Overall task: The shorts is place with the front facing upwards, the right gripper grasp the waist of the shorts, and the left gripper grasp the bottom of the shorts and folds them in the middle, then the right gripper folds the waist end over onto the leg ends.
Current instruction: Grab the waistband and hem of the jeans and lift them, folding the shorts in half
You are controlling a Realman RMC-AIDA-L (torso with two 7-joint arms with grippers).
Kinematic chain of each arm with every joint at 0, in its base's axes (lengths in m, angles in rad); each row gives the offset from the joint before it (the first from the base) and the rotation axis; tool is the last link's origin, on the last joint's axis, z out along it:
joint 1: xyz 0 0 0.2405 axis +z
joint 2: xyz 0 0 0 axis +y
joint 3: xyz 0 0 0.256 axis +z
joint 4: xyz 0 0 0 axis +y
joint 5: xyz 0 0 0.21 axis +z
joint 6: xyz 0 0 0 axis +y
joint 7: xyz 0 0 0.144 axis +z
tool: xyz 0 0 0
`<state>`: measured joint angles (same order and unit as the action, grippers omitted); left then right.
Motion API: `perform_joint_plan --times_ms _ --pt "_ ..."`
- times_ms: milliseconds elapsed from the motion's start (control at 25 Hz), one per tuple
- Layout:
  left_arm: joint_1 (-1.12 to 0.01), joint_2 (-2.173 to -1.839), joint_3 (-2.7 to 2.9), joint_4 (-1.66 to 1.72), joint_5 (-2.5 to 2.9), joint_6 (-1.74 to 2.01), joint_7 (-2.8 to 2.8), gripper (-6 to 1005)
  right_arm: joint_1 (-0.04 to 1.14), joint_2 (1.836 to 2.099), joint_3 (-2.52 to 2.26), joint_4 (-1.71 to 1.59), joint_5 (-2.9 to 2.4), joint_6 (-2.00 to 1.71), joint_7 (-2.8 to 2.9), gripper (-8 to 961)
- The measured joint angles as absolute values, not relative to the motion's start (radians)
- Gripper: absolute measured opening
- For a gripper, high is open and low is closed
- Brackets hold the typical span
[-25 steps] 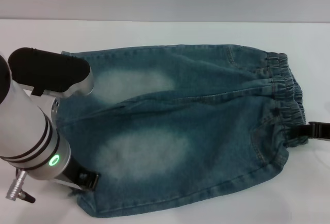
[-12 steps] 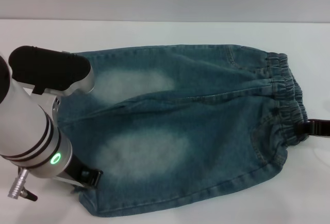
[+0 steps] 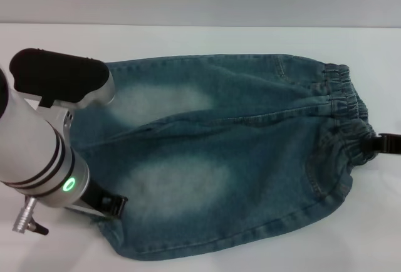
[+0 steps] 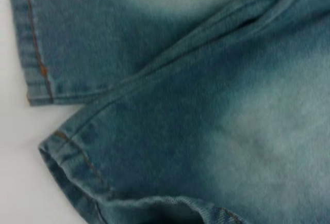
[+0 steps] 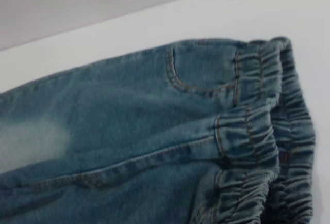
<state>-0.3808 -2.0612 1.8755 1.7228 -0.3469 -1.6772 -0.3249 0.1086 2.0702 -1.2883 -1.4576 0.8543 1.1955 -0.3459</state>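
The shorts (image 3: 225, 159) lay flat on the table (image 3: 188, 40). Since a second before, the waist (image 3: 351, 137) had bunched toward my right tool (image 3: 376, 143), suggesting a grip begun; its opening I could not tell. My left tool (image 3: 109, 206) had crept along the bottom (image 3: 94, 153), opening likewise unclear. Bare table surrounded the shorts.

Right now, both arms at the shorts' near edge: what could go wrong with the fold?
1. The right tool meets the waist only at its bunched near corner, so a shallow pinch could slip off.
2. The left tool sits at the near corner of the bottom; lifting from there alone could skew the fold.
3. The shorts already lie wrinkled along the centre seam, so creases may get folded in.
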Motion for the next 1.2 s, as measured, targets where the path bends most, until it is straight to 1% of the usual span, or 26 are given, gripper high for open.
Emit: perform_joint_plan --times_ms 320,520,600,1000,1200 --pt "-0.360 -2.060 1.795 1.723 -0.339 -1.569 -0.275 136 0.107 2.075 -1.235 -1.479 0.916 1.160 -0.407 5" --pt "-0.348 -2.059 1.746 1.722 -0.339 -1.455 -0.235 142 0.110 2.075 -1.210 -1.470 0.994 1.090 -0.475 5" --pt "-0.337 -2.060 1.707 1.713 -0.346 -1.354 -0.207 145 0.115 2.075 -1.197 -1.455 1.023 1.063 -0.495 5" --pt "-0.352 -2.059 1.591 1.589 -0.363 -1.046 -0.131 157 0.130 2.075 -1.118 -1.299 1.251 0.825 -0.608 4" --pt "-0.359 -2.059 1.585 1.518 -0.390 -0.943 -0.129 163 0.175 2.073 -1.068 -1.165 1.351 0.758 -0.635 4"
